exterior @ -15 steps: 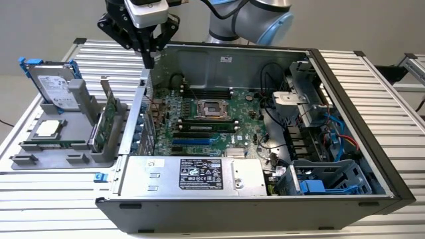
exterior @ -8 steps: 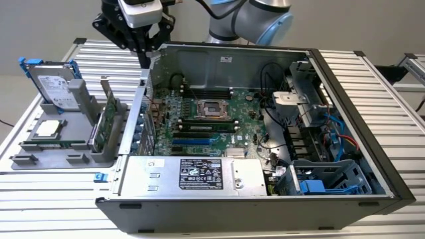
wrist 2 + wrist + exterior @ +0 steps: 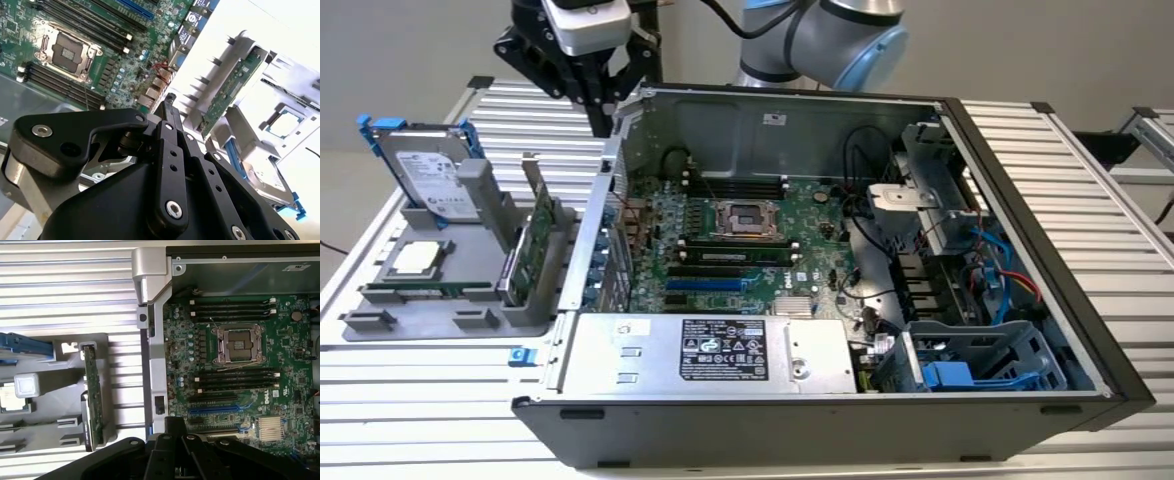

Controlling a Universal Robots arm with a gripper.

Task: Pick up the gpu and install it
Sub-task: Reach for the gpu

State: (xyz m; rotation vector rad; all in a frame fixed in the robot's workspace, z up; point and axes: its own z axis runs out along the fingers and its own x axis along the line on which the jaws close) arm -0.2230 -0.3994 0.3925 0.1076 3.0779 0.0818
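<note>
Claw (image 3: 600,120) above case (image 3: 827,425) edge

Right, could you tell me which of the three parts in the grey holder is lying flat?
The square silver processor; the blue-framed hard drive and the green gpu card both stand on edge.

The arm (image 3: 821,40) — grey links with a blue-capped joint — reaches toward the exterior view's left. There the gripper (image 3: 600,122) hangs with its tip pointing straight down. A pale housing (image 3: 584,22) sits at the wrist above it. The black outer links (image 3: 520,48) splay wide to either side, while the two fingers (image 3: 599,100) run together into one narrow point, pad against pad. In both wrist views the black linkage tapers forward to that same closed tip — no gap showing between the pads.
</note>
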